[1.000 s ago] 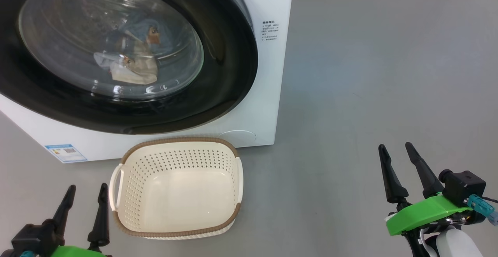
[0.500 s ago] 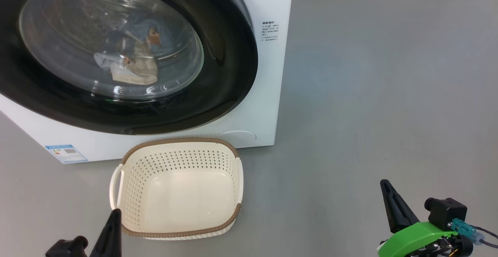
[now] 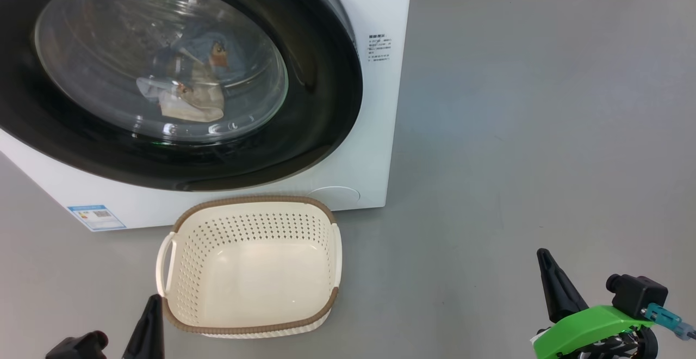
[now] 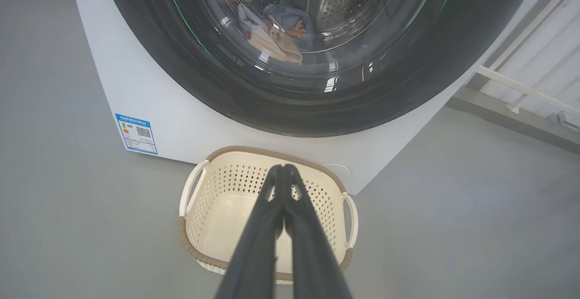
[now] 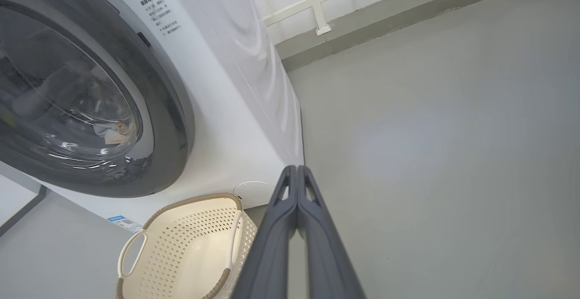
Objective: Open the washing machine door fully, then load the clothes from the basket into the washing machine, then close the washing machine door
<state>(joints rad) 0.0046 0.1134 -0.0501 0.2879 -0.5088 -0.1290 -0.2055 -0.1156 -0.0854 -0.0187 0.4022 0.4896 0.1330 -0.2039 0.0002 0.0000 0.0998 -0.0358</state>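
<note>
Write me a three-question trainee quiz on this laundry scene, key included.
1. Fill in the missing word: the left end effector and the right end effector are both ...
2. True or false: the basket holds the clothes.
3. Where do the clothes lie? A: in the basket. B: inside the washing machine, behind its closed door. C: in the right end effector.
Key: 1 shut; 2 false; 3 B.
</note>
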